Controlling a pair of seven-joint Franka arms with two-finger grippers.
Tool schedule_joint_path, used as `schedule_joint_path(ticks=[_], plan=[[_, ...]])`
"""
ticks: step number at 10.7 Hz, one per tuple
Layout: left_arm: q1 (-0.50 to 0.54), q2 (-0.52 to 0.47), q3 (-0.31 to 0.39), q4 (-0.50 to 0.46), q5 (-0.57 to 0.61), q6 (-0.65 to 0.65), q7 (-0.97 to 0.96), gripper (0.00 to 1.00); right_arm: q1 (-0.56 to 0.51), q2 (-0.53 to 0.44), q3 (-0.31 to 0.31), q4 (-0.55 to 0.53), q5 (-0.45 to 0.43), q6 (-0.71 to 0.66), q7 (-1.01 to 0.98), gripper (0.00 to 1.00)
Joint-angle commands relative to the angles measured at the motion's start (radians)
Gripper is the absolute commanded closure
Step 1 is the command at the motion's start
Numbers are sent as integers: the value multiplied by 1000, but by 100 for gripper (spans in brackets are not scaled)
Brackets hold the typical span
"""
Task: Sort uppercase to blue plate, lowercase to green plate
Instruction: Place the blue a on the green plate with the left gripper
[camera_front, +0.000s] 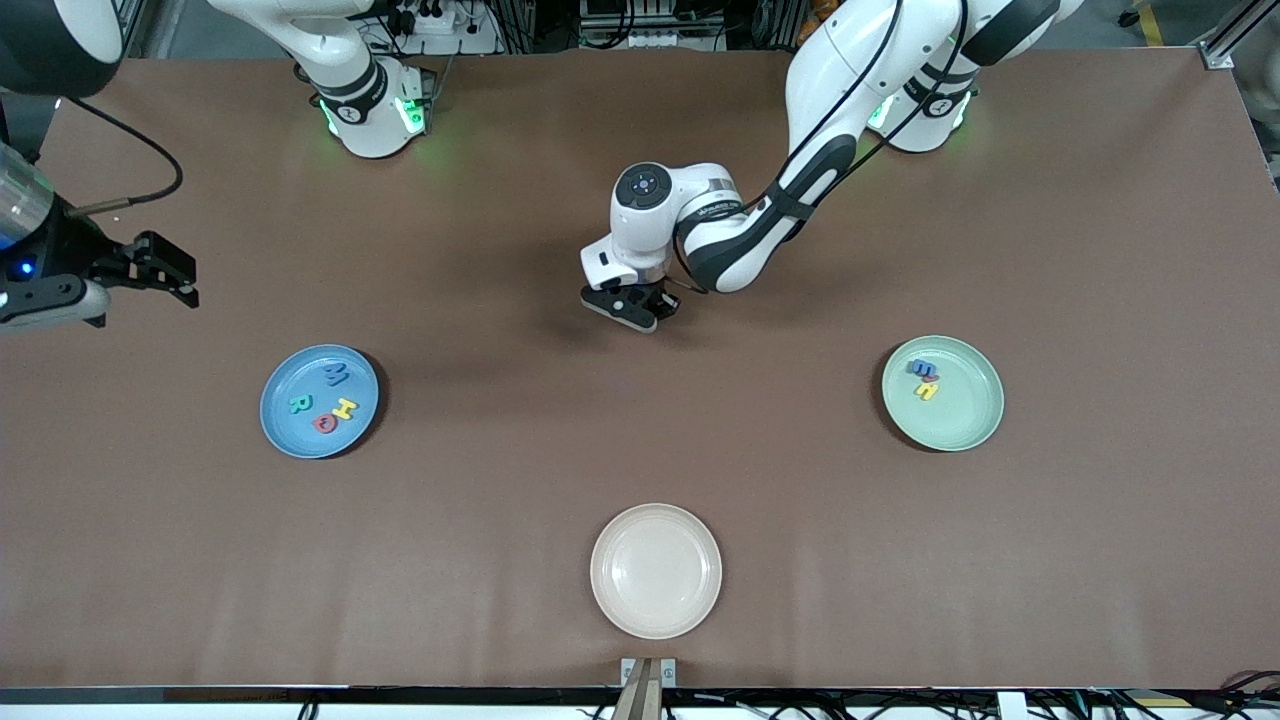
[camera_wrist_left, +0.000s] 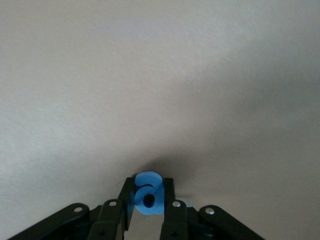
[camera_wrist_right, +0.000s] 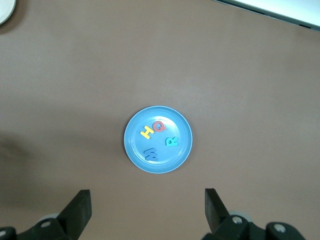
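My left gripper (camera_front: 632, 306) is low over the middle of the table, shut on a blue lowercase a (camera_wrist_left: 145, 181) that stands upright between its fingers (camera_wrist_left: 172, 192). The blue plate (camera_front: 290, 375) lies toward the right arm's end and holds the uppercase letters: yellow H (camera_front: 345, 408), blue M (camera_front: 335, 375), green R (camera_front: 298, 403) and red Q (camera_front: 324, 423). The right wrist view shows that blue plate (camera_wrist_right: 170, 160) too. The green plate (camera_front: 960, 410) toward the left arm's end holds a blue lowercase letter (camera_front: 922, 369) and a yellow n (camera_front: 928, 392). My right gripper (camera_front: 165, 268) hangs open and empty at the right arm's end.
A cream plate (camera_front: 655, 570) with nothing on it lies near the table's front edge, nearer to the front camera than my left gripper. Brown tabletop lies bare between the three plates.
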Motion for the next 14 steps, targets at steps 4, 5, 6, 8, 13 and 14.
schedule_joint_path(ticks=[4,5,6,8,13,14], plan=[[401,-196,-200,-78,35,-144,37,100,-73,-49,20,-54,59,4,20,0],[558,-202,-292,-81,35,-185,117,100,-74,-51,19,-53,50,10,21,0],[663,-213,-336,-83,35,-234,219,100,-76,-55,13,-48,44,15,39,0],[777,-236,-338,-84,33,-317,342,100,-67,-57,-12,-40,12,8,93,0],[858,-250,-162,-112,17,-399,574,100,10,-66,-110,-42,7,-9,202,0],[859,-248,-138,-122,15,-398,587,100,11,-70,-107,-40,7,-9,204,0]])
